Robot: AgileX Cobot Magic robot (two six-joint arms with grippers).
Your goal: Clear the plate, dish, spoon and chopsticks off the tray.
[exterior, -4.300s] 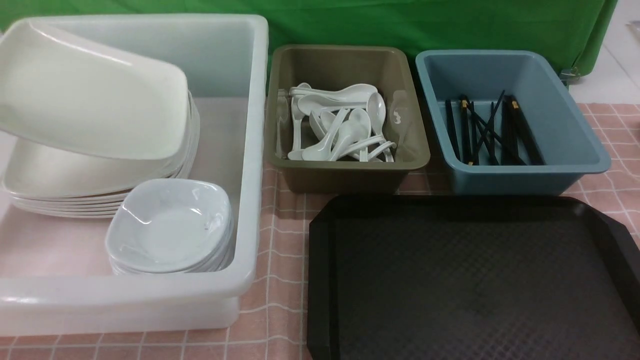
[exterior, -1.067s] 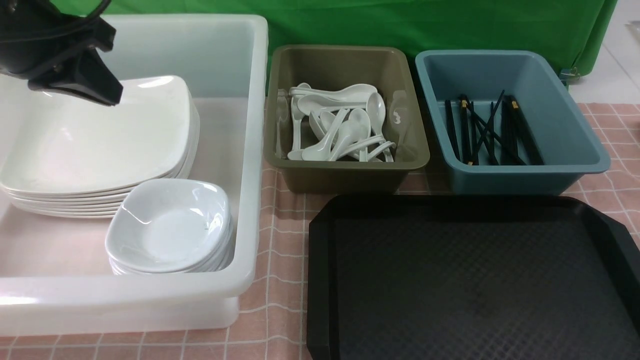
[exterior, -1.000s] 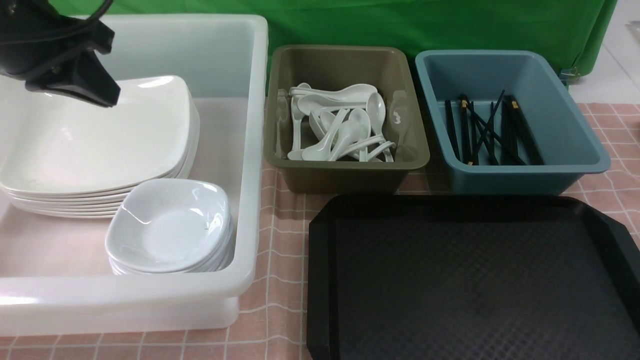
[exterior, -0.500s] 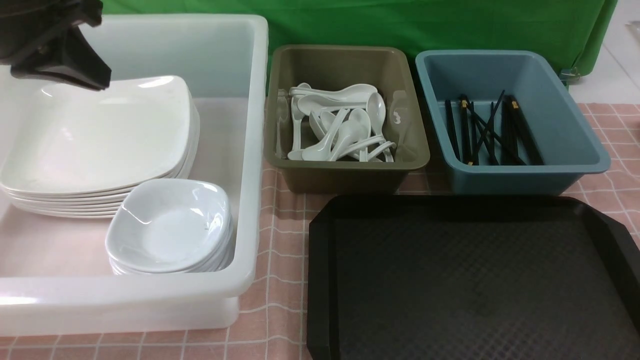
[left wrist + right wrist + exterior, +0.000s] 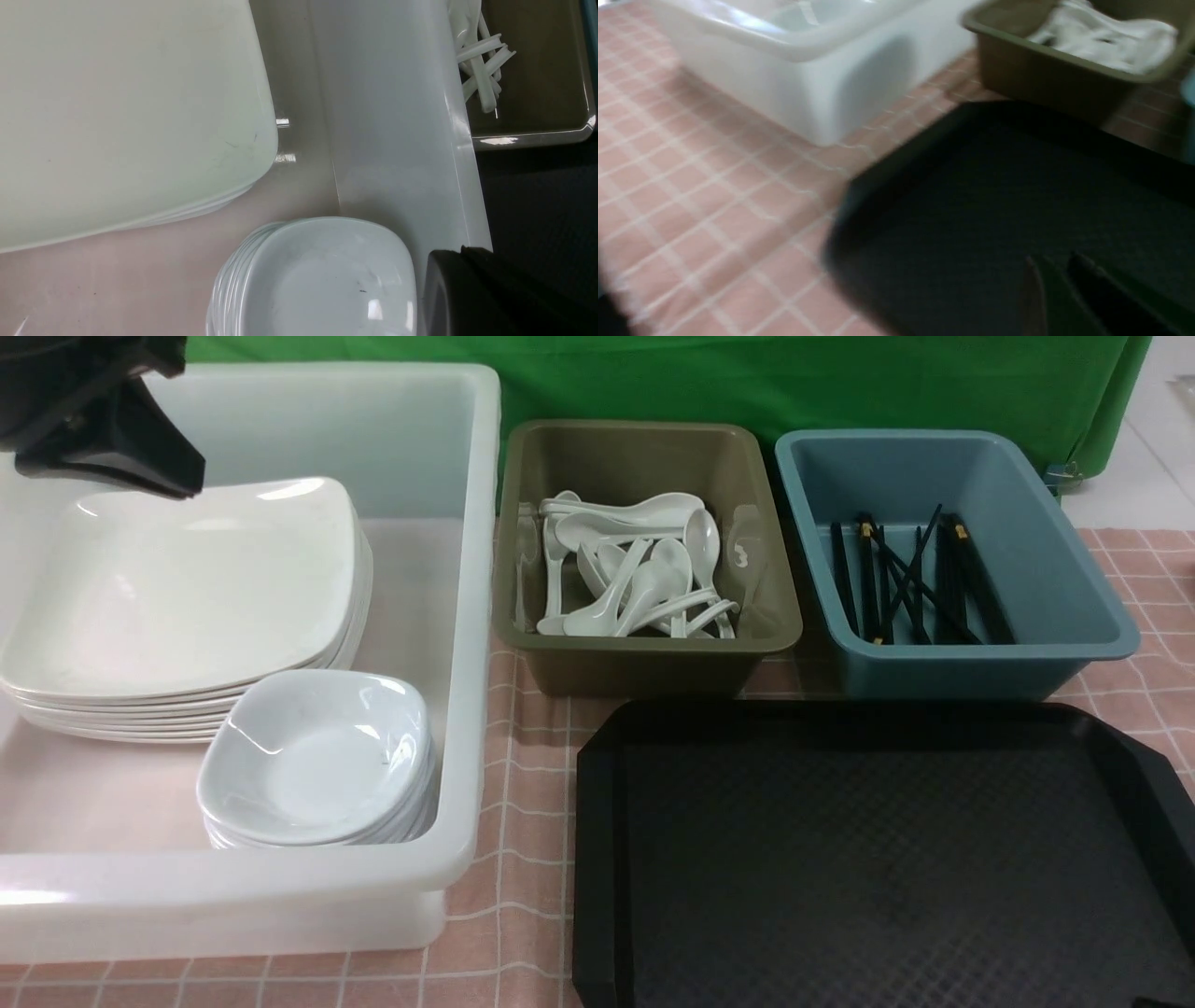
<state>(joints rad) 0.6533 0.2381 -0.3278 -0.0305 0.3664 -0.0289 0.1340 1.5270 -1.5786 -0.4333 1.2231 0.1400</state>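
At upper left of the front frame, the left gripper (image 5: 177, 485) is seen clenched on nothing above the plate (image 5: 187, 588), stacked in the white tub (image 5: 467, 616) behind the dish (image 5: 317, 756). The tray (image 5: 878, 859) is judged cleared; only withdrawal is called for, and a narrow gap is shown between the right gripper (image 5: 1057, 275) fingers.

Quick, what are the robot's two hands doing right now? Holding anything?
Left gripper: closed and empty, above the stack of large white square plates.
Right gripper: slightly open, empty, over the black textured tray.

Looking matt and diamond-textured: large black rectangular plastic tray (image 5: 878, 859). Shining glossy and smooth: stacked large white square plates (image 5: 187, 588), small white rounded-square dishes (image 5: 317, 761), milky translucent plastic tub (image 5: 471, 616). Covering table: pink checked cloth (image 5: 523, 896).
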